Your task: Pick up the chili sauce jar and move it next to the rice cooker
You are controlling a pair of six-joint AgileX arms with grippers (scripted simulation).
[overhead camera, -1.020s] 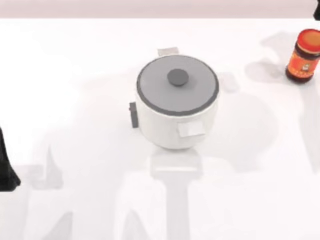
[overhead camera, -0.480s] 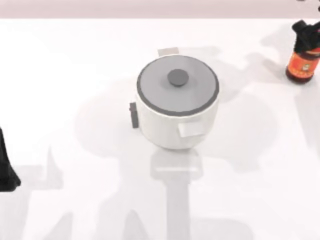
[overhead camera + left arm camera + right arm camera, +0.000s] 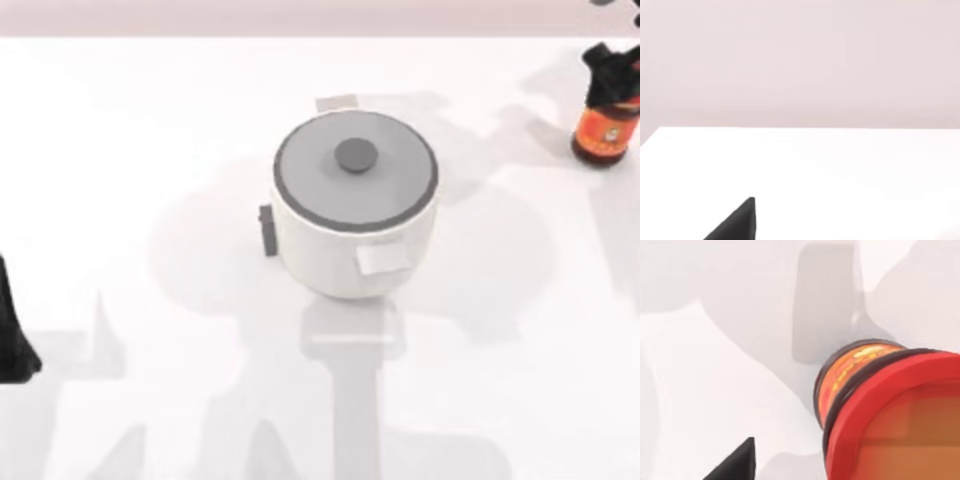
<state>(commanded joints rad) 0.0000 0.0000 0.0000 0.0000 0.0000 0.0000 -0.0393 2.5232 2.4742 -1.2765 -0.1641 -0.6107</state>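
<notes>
The chili sauce jar [image 3: 603, 130] stands upright at the far right of the worktop [image 3: 150, 150], long axis vertical, red lid up. The right gripper [image 3: 612, 72] sits directly over its lid, hiding it from above; whether its jaws are released or clenched cannot be told. The rice cooker [image 3: 355, 200] is well apart, mid-worktop. The left arm [image 3: 14, 330] is parked at the left edge.
</notes>
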